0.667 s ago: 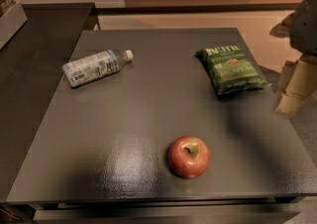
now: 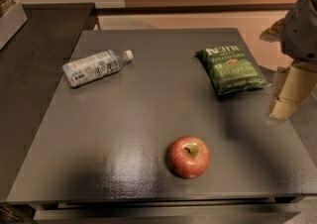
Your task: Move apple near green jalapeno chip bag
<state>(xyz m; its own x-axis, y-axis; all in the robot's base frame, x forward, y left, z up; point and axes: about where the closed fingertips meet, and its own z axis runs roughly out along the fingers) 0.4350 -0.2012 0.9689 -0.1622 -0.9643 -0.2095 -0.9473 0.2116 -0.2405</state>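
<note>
The red apple (image 2: pixel 188 157) with a yellow-green stem patch sits on the dark table (image 2: pixel 124 119) near its front edge, a little right of center. The green jalapeno chip bag (image 2: pixel 231 69) lies flat at the back right of the table. My gripper (image 2: pixel 290 93) hangs at the right edge of the view, over the table's right edge, just right of the chip bag and well above and to the right of the apple. It holds nothing that I can see.
A clear plastic bottle (image 2: pixel 94 67) with a white label lies on its side at the back left. A dark counter (image 2: pixel 34 44) adjoins the table on the left. A tan wall and floor lie behind.
</note>
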